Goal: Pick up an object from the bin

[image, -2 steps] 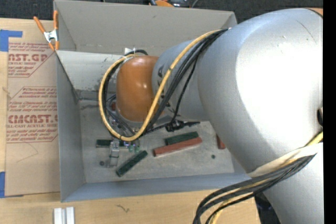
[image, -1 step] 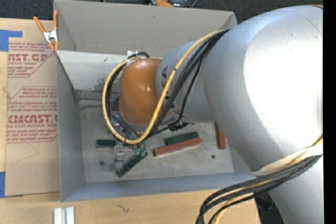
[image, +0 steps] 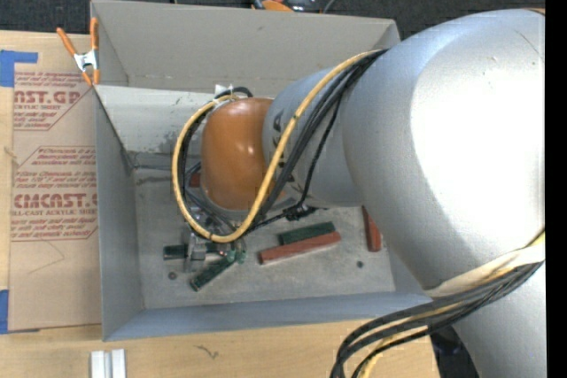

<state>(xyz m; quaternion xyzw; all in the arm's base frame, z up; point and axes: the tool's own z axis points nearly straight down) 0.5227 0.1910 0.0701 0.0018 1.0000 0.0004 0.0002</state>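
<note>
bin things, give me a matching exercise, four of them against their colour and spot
Things:
1. long flat bar
2. shorter bar
3. thin stick
4. small stub

Colour and place:
a. red, farthest right
b. dark green, just above the long flat bar
c. reddish-brown, about the middle
d. green, lying aslant, at the lower left

Pairs: 1-c, 2-b, 3-d, 4-a

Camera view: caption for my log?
Arm down at the bin's lower-left floor, beside a green strip, red-brown bar and dark green bar.
</note>
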